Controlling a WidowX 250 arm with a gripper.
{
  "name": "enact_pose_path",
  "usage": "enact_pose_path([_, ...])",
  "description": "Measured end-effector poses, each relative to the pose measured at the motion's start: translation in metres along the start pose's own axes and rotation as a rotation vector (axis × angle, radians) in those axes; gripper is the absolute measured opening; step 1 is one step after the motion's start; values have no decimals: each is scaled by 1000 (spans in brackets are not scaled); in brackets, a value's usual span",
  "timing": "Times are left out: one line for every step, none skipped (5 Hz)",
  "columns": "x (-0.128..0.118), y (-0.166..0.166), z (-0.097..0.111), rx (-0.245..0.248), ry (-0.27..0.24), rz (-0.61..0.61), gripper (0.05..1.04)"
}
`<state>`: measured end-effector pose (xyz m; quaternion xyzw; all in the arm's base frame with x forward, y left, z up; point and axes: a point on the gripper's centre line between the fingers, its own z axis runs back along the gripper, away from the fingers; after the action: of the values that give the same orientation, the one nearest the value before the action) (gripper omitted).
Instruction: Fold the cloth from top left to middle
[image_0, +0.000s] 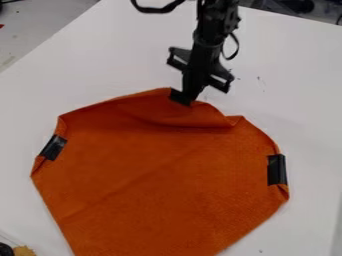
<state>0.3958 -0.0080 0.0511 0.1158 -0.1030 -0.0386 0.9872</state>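
Where the white table (120, 55) shows around it, the orange cloth (160, 185) lies spread from the middle of the view down past the bottom border. Its upper edge bows outward under the gripper, with a loose ripple running beneath that edge and a small peak just right of it. A faint crease slants across the body from lower left to upper right. On the left edge sits a black strip (53, 147), and on the right edge a second black strip (277, 170); the cloth puckers beside both. Below the strips, the sides slope inward toward the bottom of the view.

The gripper (182, 97) hangs at the upper edge of the cloth, a little right of center, its tip overlapping the fabric. I can't tell whether it stands wide or narrow, or whether it has the cloth in its grip. The black arm (214, 25) comes in from the top, a cable (235, 47) looping out at its side.

White tabletop extends above the cloth and along both flanks, the wider stretch being toward the top. Gray floor (33, 22) shows past the table's edge at upper left, and dark items (297, 6) at upper right. A tan object (24, 251) sits at the lower left corner, beside something dark (5, 249).
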Motion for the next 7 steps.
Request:
enact_pose_path([-23, -16, 20, 29, -37, 39, 53])
enact_pose_path([-66, -32, 21, -4, -33, 133, 53])
enact_pose_path([-111, -42, 7, -72, -24, 195, 53])
enact_pose_path([-134, -55, -6, -150, -37, 230, 74])
enact_pose_path([-139, -65, -4, -171, -23, 247, 197])
enact_pose_path([-153, -89, 14, -140, 74, 239, 421])
enact_pose_path([-156, -103, 31, -102, 138, 311, 720])
